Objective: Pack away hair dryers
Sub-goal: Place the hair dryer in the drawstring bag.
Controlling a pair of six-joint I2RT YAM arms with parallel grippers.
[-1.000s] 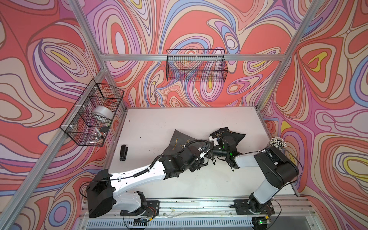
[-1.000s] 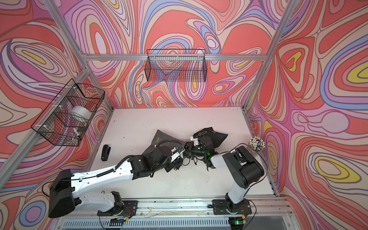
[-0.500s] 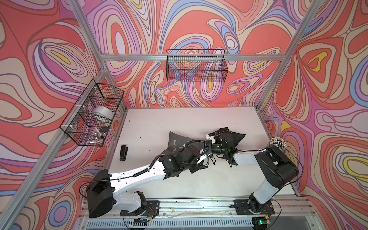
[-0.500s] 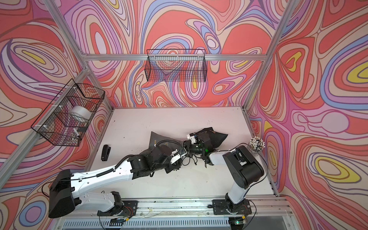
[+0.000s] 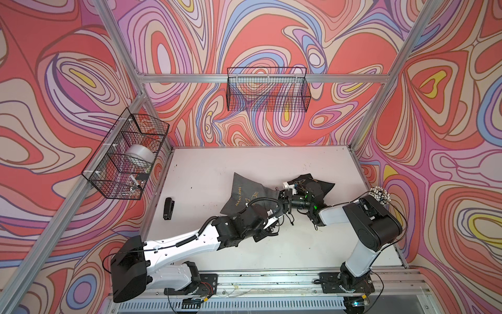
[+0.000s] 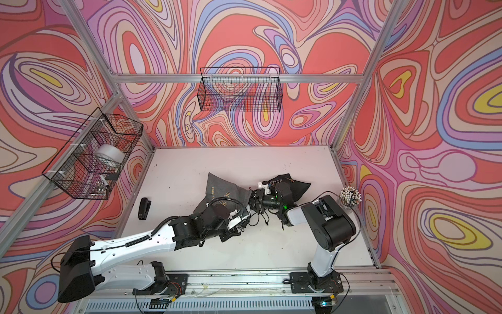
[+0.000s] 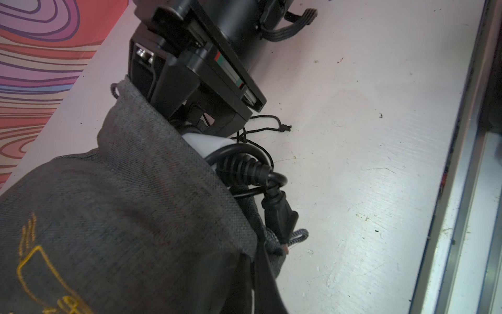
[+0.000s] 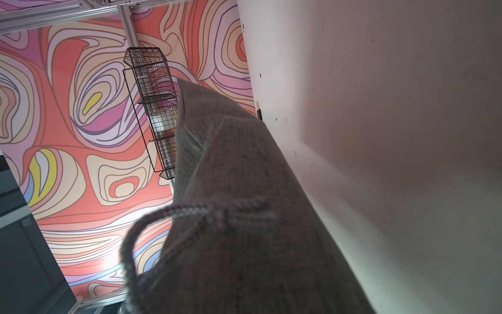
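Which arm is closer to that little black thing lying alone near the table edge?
Left. The left arm passes not far from the little black thing, apart from it; the right arm stands across the table, beyond the grey pouch.

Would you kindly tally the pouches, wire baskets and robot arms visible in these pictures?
Pouches: 2, grey pouch and black pouch
Wire baskets: 2, side basket and back basket
Robot arms: 2, left arm and right arm
Total: 6
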